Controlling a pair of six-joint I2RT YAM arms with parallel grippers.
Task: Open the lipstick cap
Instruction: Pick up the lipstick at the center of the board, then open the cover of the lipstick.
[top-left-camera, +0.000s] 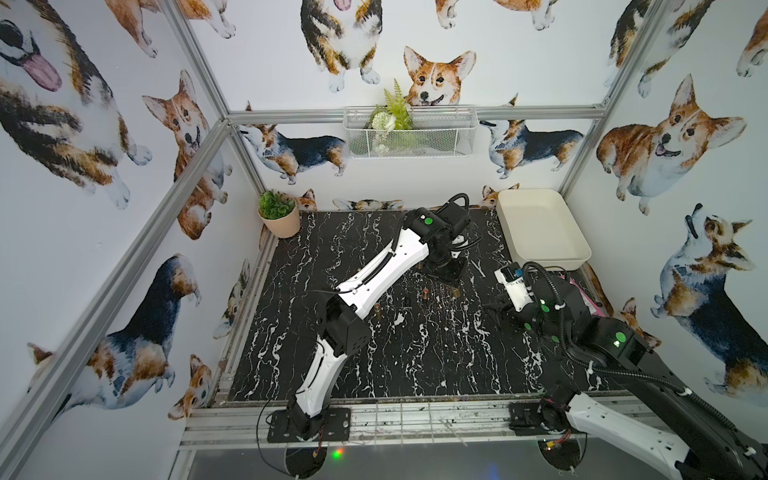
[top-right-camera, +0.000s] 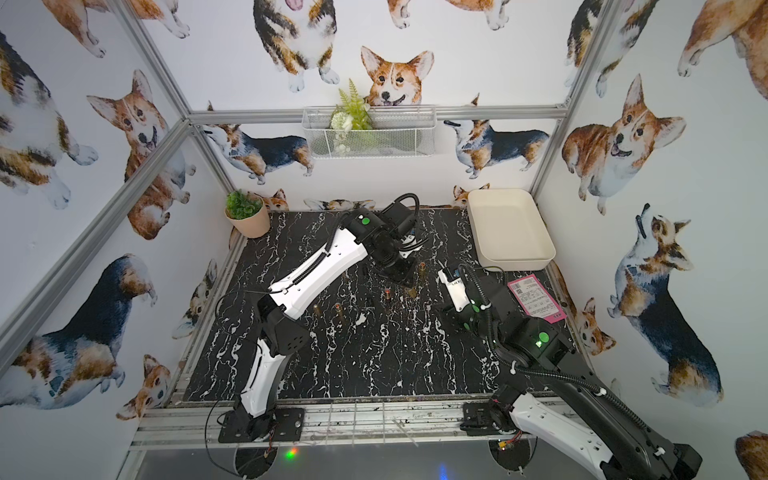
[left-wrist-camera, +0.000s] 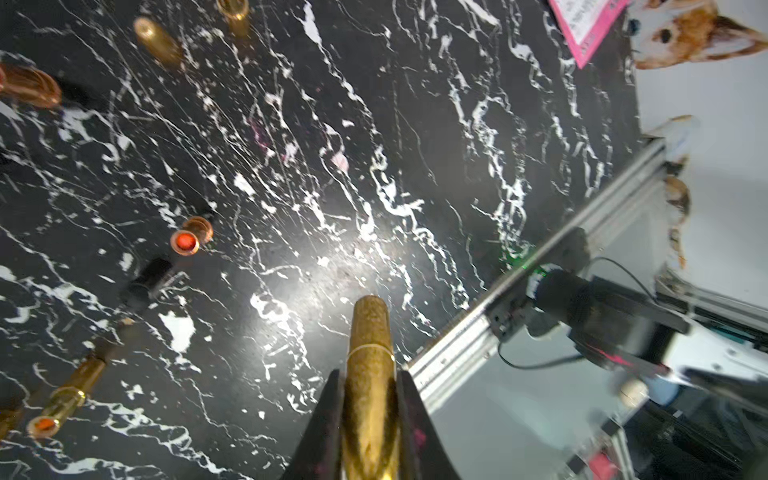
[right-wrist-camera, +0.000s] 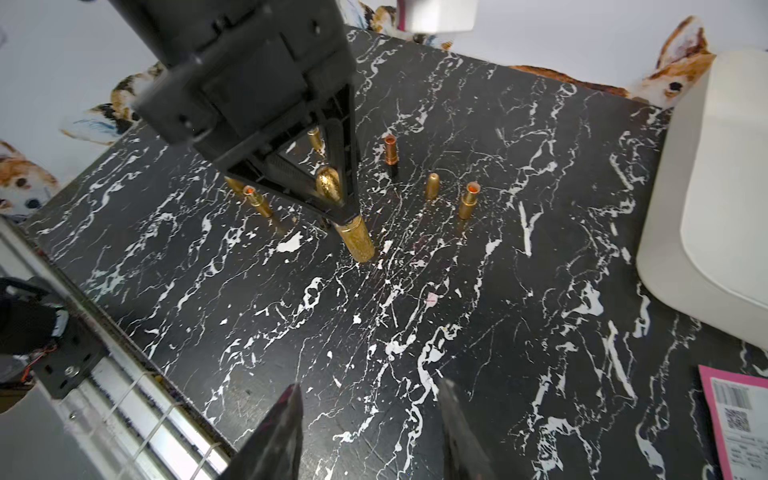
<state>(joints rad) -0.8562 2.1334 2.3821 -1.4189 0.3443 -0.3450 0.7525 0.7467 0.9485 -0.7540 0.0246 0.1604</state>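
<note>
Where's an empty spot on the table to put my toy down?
The front half of the table is bare, between the left arm and right arm. Also the back strip beside the plant pot. It's crowded in the middle, where lipsticks stand around the left gripper.

Glittery gold lipstick (left-wrist-camera: 370, 332) — glossy black marble-look tabletop (left-wrist-camera: 436, 104), matt cream tray (right-wrist-camera: 685, 208)

In the left wrist view the lower end of the gold lipstick (left-wrist-camera: 370, 374) is cut off by the picture's edge, and the right arm (left-wrist-camera: 602, 316) is blurred. In both top views the fingers of the left arm (top-left-camera: 374, 270) are hidden beneath its wrist, and the small lipsticks (top-right-camera: 387, 294) on the worktop (top-right-camera: 374, 365) are too small to be judged capped or open. In a top view the pink sheet (top-left-camera: 593, 311) is mostly covered by the right arm.
</note>
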